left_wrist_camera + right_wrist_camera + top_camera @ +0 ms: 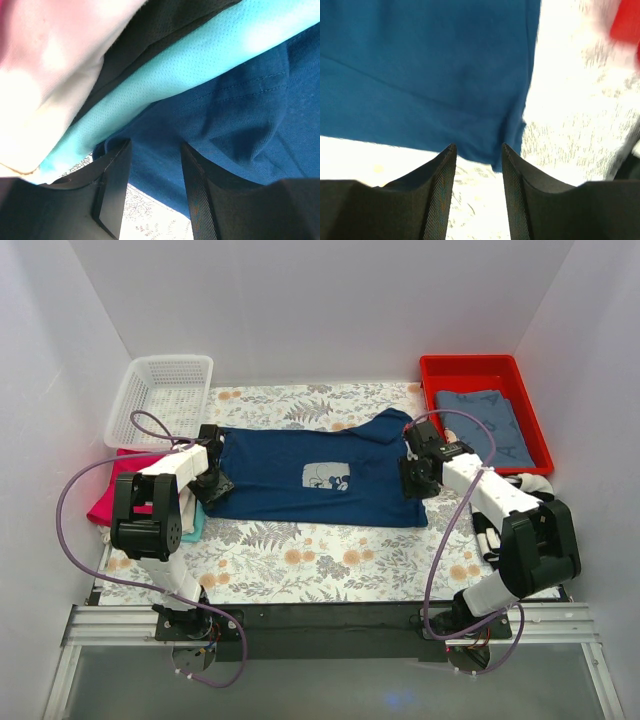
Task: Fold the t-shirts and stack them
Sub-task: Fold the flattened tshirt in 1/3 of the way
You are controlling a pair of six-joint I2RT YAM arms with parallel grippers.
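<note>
The navy t-shirt [300,480] lies spread flat mid-table, its pale-blue chest print [327,476] facing up. My left gripper [213,483] is at the shirt's left edge. In the left wrist view the left gripper [155,145] is open, and the navy cloth [240,115] reaches in between its fingertips. A teal shirt [200,55] and a cream one [50,60] lie just beyond. My right gripper [415,480] is at the shirt's right edge. In the right wrist view the right gripper [478,146] is open, with a corner of the navy shirt [420,75] at its tips.
A red-pink shirt [112,495] lies in a pile at the table's left edge. A red tray [528,445] at the back right holds a folded grey-blue shirt [485,425]. A white basket [160,390] stands at the back left. White walls close in three sides.
</note>
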